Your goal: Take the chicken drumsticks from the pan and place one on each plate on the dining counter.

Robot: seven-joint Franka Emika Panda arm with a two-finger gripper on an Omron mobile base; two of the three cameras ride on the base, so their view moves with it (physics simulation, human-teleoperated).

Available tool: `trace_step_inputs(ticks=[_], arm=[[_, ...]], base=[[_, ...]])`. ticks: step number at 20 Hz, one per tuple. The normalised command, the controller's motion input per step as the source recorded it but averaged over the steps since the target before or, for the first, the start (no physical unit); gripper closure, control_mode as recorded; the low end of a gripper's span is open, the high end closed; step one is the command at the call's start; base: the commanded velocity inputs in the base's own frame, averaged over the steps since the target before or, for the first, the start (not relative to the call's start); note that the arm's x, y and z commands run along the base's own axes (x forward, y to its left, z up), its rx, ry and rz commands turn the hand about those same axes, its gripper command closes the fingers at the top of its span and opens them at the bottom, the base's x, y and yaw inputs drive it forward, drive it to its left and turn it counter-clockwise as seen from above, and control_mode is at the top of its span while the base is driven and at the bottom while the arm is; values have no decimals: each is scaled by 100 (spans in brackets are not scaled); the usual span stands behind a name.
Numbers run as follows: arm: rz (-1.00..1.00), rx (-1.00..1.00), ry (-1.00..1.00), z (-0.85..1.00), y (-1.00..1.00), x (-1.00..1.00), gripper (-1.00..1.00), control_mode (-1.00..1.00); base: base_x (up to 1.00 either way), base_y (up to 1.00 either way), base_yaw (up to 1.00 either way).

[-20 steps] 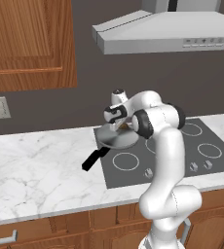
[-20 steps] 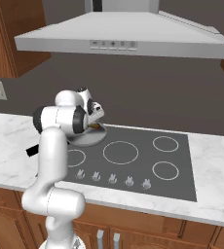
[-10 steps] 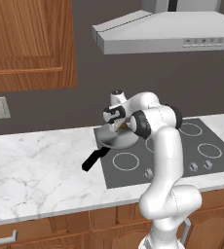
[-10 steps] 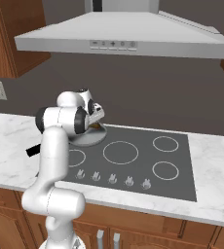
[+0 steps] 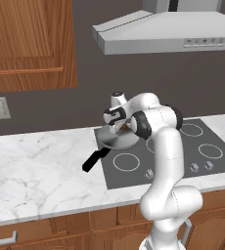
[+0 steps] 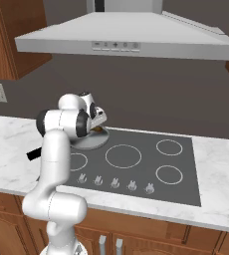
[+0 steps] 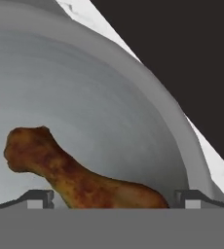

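1. Drumstick first — a golden-brown, club-shaped cooked chicken leg (image 7: 80,177) lies on the floor of the round shallow grey metal frying pan (image 7: 109,116), its knobby end pointing left in the hand view and its thicker end running right along the bottom.
2. Two small dark fingertips (image 7: 38,198) rise at either side of the drumstick, the right one beyond the thick end, the left one below the shank; the jaws stand released and wide, with the meat between them but not pinched.
3. From the left base view the pan (image 5: 115,140) sits on the far left burner of the flat black glass cooktop (image 5: 183,156), and its straight black handle (image 5: 95,159) reaches out to the near left over the white grey-veined marble surface (image 5: 36,171).
4. White robot arm with dark joints — its gripper (image 5: 118,123) is bent down right over the pan, close above it.
5. In the right base view the gripper (image 6: 97,122) hangs over the pan (image 6: 90,141) at the cooktop's far left, under a grey steel range hood (image 6: 126,40).
6. Brown wooden cabinet (image 5: 31,44) hangs on the dark wall to the left.
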Motion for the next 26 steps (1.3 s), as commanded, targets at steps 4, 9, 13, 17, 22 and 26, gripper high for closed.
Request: trace_step_inputs(ticks=[4, 9, 13, 17, 22, 26], arm=[[0, 0, 0, -14, 0, 0, 100, -100], [0, 0, 0, -19, -4, -3, 100, -100], [0, 0, 0, -12, 0, -12, 100, -100], [0, 0, 1, -19, 0, -15, 100, -100], [0, 0, 0, 1, 0, -35, 100, -100], [0, 0, 0, 12, 0, -54, 100, -100]], base=[[0, 0, 0], [0, 0, 0], [0, 0, 0], [0, 0, 0], [0, 0, 0], [0, 0, 0]])
